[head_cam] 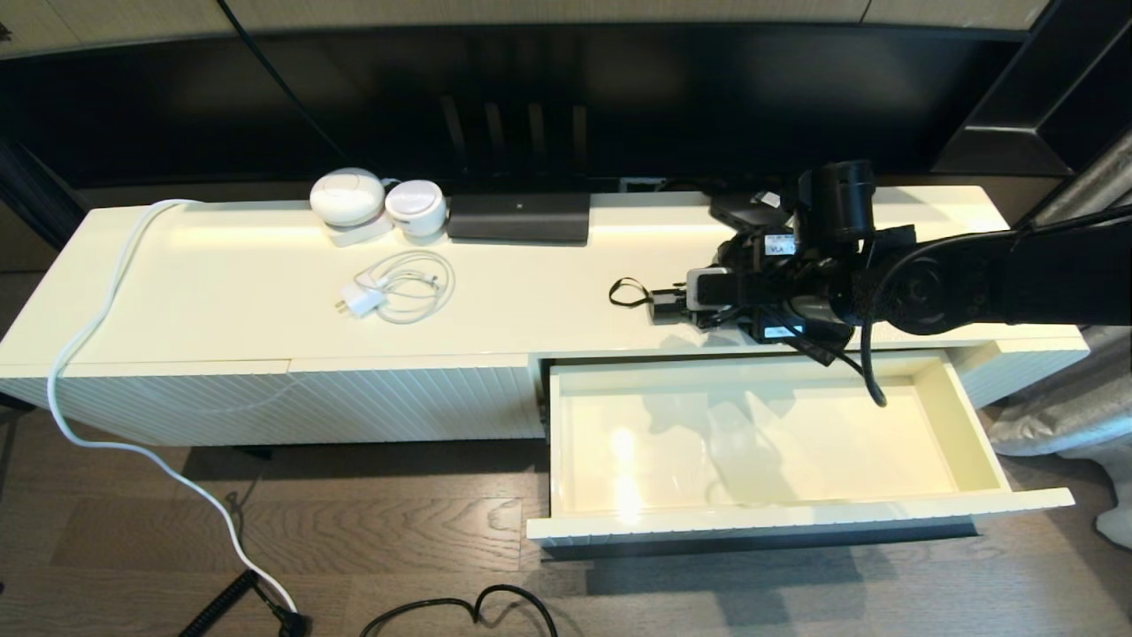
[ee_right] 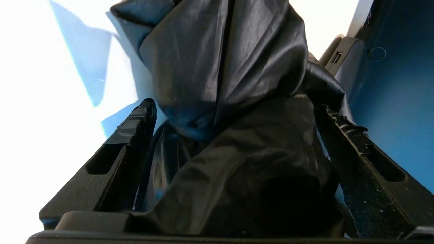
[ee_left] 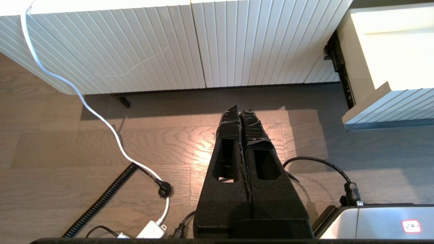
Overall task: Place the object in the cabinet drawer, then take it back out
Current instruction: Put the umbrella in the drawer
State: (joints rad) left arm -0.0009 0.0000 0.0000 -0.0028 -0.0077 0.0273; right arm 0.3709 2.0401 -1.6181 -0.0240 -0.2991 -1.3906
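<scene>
Right pincer (ee_right: 234, 112) spread wide, fingers straddling umbrella (ee_right: 223, 67) fabric on cabinet top (head_cam: 265, 292); left pincer (ee_left: 241, 110) closed.

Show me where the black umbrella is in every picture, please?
Head view: the umbrella lies on the cabinet top, behind the open drawer, under the right gripper.
Left wrist view: not in it; only the drawer's corner shows.
Right wrist view: its glossy fabric fills the middle, between the wide jaws.
Shared landmark: the cream cabinet.

Black umbrella (ee_right: 234, 101) fabric bunched between spread right claw (ee_right: 237, 115) fingers (ee_right: 132, 125)
</scene>
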